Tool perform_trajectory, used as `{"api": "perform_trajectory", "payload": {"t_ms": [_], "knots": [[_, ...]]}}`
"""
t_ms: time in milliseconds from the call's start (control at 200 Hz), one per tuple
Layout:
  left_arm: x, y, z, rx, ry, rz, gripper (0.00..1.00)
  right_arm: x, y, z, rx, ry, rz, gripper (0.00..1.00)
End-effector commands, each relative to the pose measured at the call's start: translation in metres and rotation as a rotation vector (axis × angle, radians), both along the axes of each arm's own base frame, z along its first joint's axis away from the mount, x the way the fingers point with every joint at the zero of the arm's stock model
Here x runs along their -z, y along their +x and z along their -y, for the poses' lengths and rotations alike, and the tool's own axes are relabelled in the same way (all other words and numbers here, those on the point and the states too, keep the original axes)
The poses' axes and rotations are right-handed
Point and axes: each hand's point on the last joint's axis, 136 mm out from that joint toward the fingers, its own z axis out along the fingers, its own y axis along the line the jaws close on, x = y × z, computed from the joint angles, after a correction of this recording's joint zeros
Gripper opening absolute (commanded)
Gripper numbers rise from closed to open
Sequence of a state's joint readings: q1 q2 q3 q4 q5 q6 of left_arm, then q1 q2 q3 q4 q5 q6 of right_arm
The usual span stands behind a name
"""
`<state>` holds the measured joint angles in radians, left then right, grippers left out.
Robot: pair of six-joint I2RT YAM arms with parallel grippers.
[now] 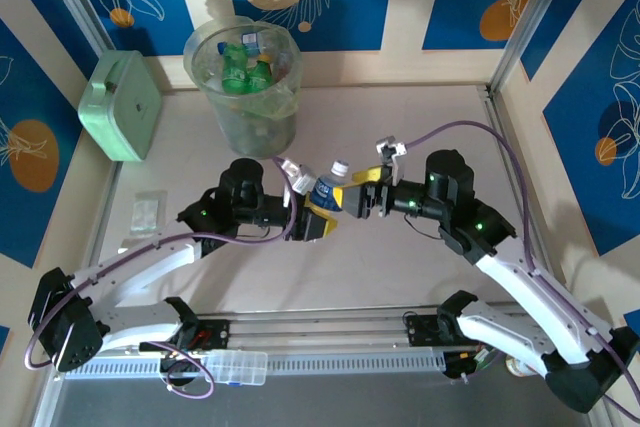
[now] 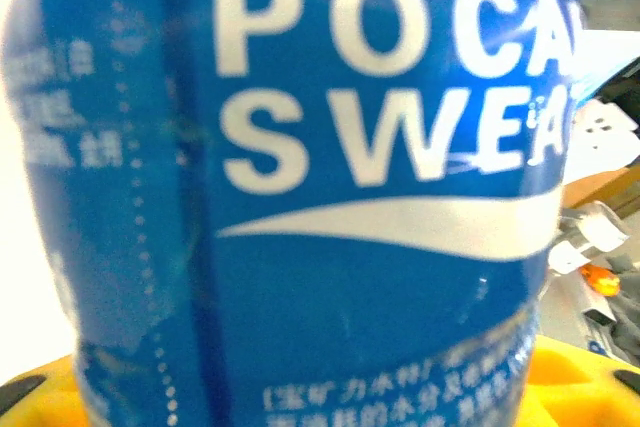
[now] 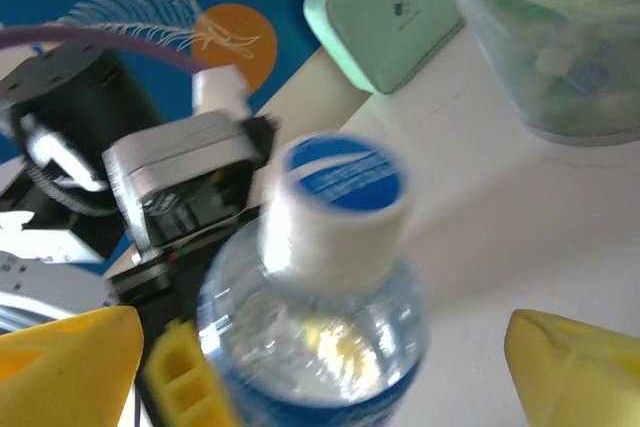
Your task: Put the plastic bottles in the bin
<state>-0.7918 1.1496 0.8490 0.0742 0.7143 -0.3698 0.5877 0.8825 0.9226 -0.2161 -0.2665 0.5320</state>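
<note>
The left gripper (image 1: pixel 320 211) is clamped on a clear plastic bottle (image 1: pixel 327 188), holding it over the pale table (image 1: pixel 400 117) between the two arms, well apart from the bin (image 1: pixel 247 107). In the left wrist view its label (image 2: pixel 330 197) is a glossy deep-blue wrap, smooth and curved. Bold white letters on it read "POCA" over "SWEA", the rest turning out of sight, with a white wave swept below. The fine white print beneath is perhaps Chinese characters, too blurred to read. Yellow pads (image 2: pixel 590 377) show at the bottom edge, against the bottle.

From the right wrist the bottle's shoulder is see-through and rounded, topped by a white cap (image 3: pixel 335 212) with a blue printed disc whose writing is illegible. The right gripper (image 1: pixel 353 192) stands released: its smooth yellow fingertips (image 3: pixel 575 367) sit wide on either side of the bottle, apart from it.

The bin is a tall round bucket of translucent grey-green plastic at the far left of the table, with green bottles (image 1: pixel 240 72) lying inside. Near its left side sits a mint-green square box (image 1: pixel 120 105) with rounded corners
</note>
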Motion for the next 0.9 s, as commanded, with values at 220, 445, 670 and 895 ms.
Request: {"api": "perform_trajectory", "payload": {"t_ms": [220,445,670,895], "knots": [[-0.007,-0.015,0.005,0.095,-0.030,0.002,0.45,-0.029,0.022,-0.008,-0.008,0.117,-0.035,0.64],[-0.009,-0.013,0.007,0.093,-0.029,0.000,0.45,-0.018,0.017,-0.014,-0.040,0.109,-0.072,0.28],[-0.007,-0.006,0.003,0.043,-0.002,0.036,0.71,-0.020,0.012,-0.007,-0.022,0.116,-0.068,0.09],[-0.015,-0.001,-0.001,0.003,-0.006,0.074,0.83,-0.017,0.010,-0.004,-0.019,0.128,-0.090,0.08]]}}
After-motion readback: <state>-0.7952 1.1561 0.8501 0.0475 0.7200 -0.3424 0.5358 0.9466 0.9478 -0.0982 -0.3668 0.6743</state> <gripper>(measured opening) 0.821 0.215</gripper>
